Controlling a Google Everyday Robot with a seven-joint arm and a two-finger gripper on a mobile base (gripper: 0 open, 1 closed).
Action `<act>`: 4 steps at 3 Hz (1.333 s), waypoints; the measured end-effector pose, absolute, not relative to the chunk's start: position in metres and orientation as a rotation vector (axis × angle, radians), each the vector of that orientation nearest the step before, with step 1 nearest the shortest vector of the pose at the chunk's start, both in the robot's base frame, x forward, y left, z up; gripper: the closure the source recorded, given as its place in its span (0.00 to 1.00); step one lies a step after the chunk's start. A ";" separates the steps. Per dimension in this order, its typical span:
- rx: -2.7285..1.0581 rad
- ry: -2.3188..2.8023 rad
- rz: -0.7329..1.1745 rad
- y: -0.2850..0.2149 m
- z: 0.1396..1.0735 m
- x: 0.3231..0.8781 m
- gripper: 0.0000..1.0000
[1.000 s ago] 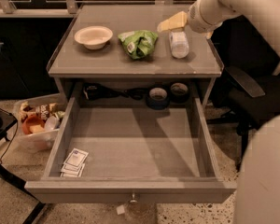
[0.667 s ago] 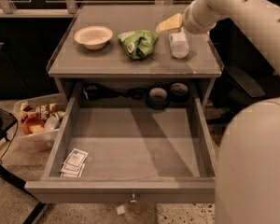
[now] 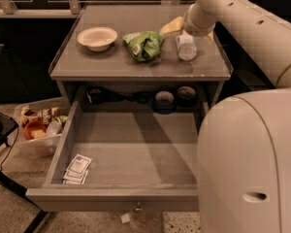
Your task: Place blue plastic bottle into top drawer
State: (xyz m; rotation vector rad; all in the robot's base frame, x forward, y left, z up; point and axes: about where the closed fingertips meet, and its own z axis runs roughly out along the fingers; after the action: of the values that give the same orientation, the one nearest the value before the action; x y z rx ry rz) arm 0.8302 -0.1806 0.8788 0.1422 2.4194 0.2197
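Observation:
The blue plastic bottle (image 3: 186,49), clear with a pale label, lies on the grey tabletop (image 3: 111,64) at the right, next to the green snack bag (image 3: 144,44). My gripper (image 3: 188,33) is over the bottle's far end. It is open, with one yellowish finger (image 3: 170,26) left of the bottle and the other just showing on the right. The bottle still rests on the table. The top drawer (image 3: 131,149) is pulled fully out below the tabletop, with a small knob on its front panel.
A white bowl (image 3: 97,37) sits at the tabletop's left. Small paper packets (image 3: 76,169) lie in the drawer's front left corner. Tape rolls (image 3: 165,100) sit in the back of the drawer. A bin of snacks (image 3: 39,130) stands on the floor at left. My arm's bulk fills the right side.
The arm's body has swung further into the right foreground and now covers the drawer's right side. The gripper has come lower over the bottle, which has not moved.

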 end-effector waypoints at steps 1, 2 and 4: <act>0.173 2.432 0.168 -0.182 0.868 0.842 0.00; 0.199 2.448 0.101 -0.184 0.856 0.855 0.00; 0.166 2.491 0.088 -0.172 0.842 0.865 0.00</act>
State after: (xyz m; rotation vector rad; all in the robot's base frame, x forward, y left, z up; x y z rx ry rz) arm 0.8647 -0.1718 0.8417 0.1657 2.4915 0.0879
